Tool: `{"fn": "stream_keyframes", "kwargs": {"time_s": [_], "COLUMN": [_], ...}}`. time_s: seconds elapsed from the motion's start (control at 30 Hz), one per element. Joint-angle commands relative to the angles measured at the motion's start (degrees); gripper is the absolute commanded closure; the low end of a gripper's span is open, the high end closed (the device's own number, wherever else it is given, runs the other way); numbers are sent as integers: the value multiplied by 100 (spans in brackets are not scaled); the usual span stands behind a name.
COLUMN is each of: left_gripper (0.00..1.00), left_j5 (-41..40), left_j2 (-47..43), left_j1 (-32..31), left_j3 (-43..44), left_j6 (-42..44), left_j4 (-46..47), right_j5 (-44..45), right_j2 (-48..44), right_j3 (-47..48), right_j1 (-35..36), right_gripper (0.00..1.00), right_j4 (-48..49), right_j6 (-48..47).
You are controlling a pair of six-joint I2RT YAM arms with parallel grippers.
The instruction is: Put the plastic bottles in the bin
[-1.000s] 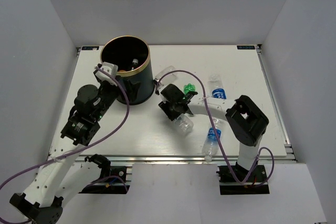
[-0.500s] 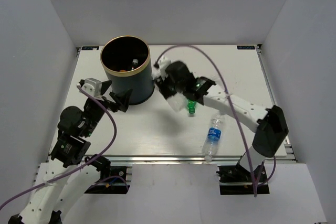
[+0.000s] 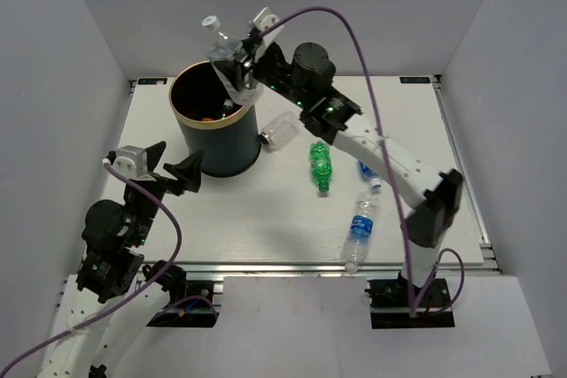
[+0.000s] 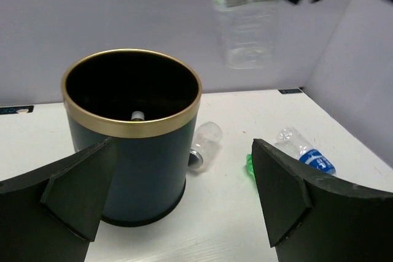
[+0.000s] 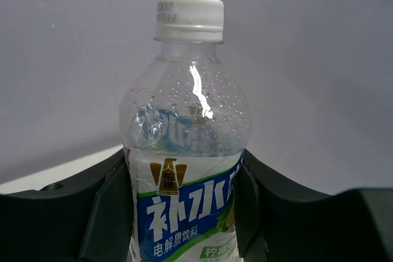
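Lifted above bin [image 3: 226, 143], right end effector [image 3: 236, 66] clamps clear bottle [image 3: 219, 40].

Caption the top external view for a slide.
Right tool holds a clear bottle raised by the bin's rim; left tool open nearby.

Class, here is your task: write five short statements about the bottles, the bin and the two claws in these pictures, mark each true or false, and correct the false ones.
1. The right claw holds a clear bottle raised higher than the rim of the bin. True.
2. The left claw is shut on a bottle. False: it is open and empty, facing the bin.
3. The green bottle stands upright. False: it lies on its side on the table.
4. The held bottle has its white cap on. True.
5. The bin is empty. False: a small cap shows inside.
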Motion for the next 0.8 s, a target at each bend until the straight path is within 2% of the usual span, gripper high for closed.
{"fn": "stream_keyframes", "kwargs": {"time_s": [0.0, 0.03, 0.07, 0.13, 0.17, 0.2, 0.3, 0.33, 0.37, 0.43, 0.47, 0.6, 0.77], "left_gripper": [0, 0, 0, 0, 0, 0, 0, 0, 0, 0, 0, 0, 0], "left_j5": [-312, -312, -312, -312, -312, -365, -365, -304, -304, -233, -68, 320, 1400], "left_j2": [-53, -53, -106, -106, -106, -106, -106, -106, -106, -54, -53, 183, 587], "left_j1": [71, 123, 124, 176, 177, 177, 229, 290, 291, 291, 291, 291, 344], "left_j3": [-43, -43, -43, -43, -43, -43, -43, -43, -43, -43, -43, -148, -148], "left_j6": [-116, -117, -117, -117, -117, -178, -178, -178, -178, -178, -178, -248, -249], "left_j4": [-50, -111, -112, -112, -112, -112, -112, -112, -112, -112, -112, 2, 204], "right_j5": [-778, -953, -989, -1138, -1122, -1130, -1174, -1209, -1114, -1034, -1051, -1122, -904], "right_j2": [817, 984, 1064, 1599, 1775, 2342, 2794, 2796, 2805, 2779, 2735, 2375, 1312], "right_j3": [569, 570, 501, 745, 1494, 1746, 2109, 2039, 1716, 1468, 1380, 863, 510], "right_j1": [-76, -102, -128, -207, -295, -348, -515, -559, -594, -612, -638, -709, -700], "right_gripper": [91, 91, 91, 91, 91, 91, 77, 52, 36, 12, 10, 10, 10], "right_j4": [1193, 1421, 2216, 2460, 2374, 2199, 2327, 2442, 2530, 2680, 2698, 2803, 2523], "right_j6": [11, 28, 46, 283, 344, 606, 1011, 1013, 1109, 1162, 1188, 1040, 767]}}
